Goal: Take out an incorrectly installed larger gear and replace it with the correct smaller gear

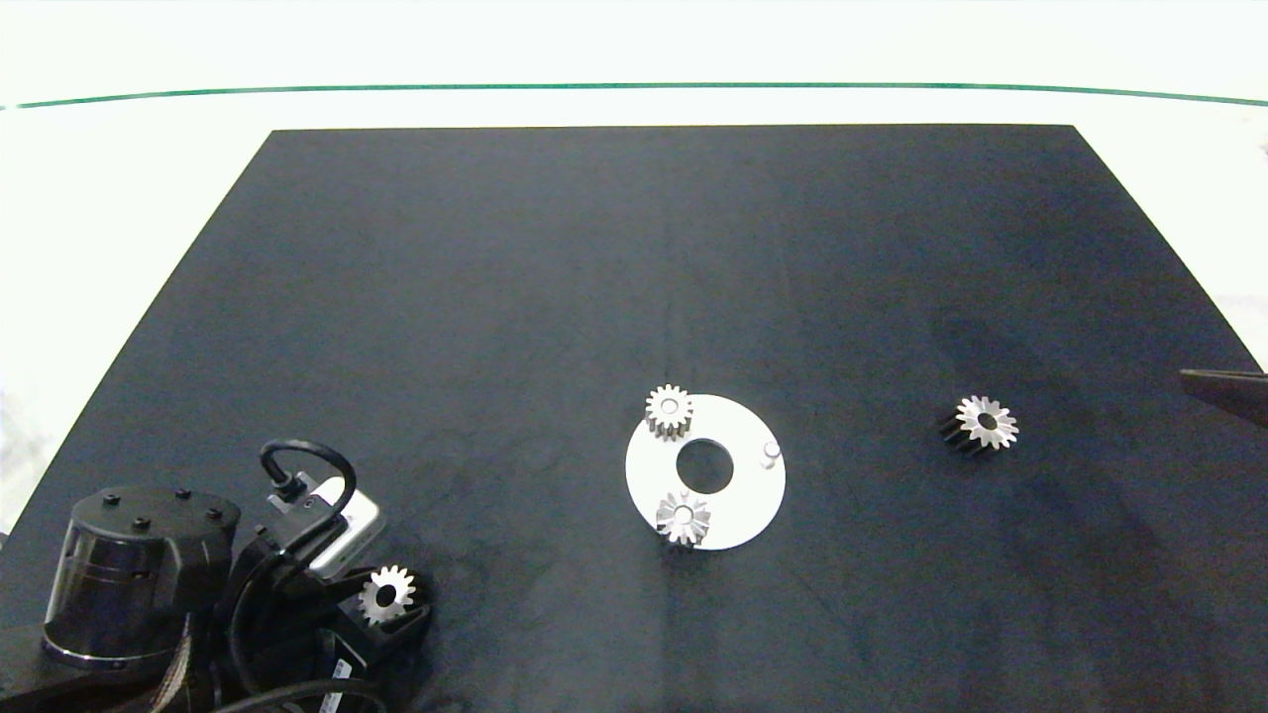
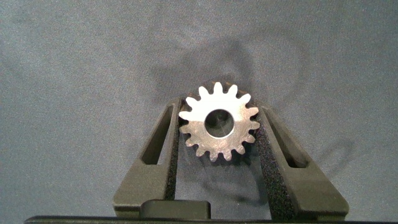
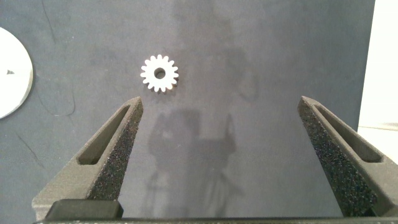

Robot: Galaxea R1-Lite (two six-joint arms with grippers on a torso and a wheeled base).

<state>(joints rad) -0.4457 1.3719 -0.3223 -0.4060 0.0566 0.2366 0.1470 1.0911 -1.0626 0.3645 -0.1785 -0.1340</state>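
Note:
My left gripper (image 1: 388,600) sits at the mat's near left corner, shut on the smaller gear (image 2: 217,124), a silver gear with short teeth and a wide hole held flat between the pads. The larger gear (image 1: 983,424) lies loose on the mat to the right of the white round plate (image 1: 745,495); the right wrist view shows the larger gear (image 3: 160,73) a little ahead of the fingers. My right gripper (image 3: 221,102) is open and holds nothing, and only its tip (image 1: 1226,388) shows at the right edge. One peg (image 1: 771,454) on the plate stands bare.
Two other silver gears sit on the plate's pegs, one at the far left rim (image 1: 669,409) and one at the near rim (image 1: 684,517). The plate has a central hole (image 1: 704,465). A black mat (image 1: 594,277) covers the white table.

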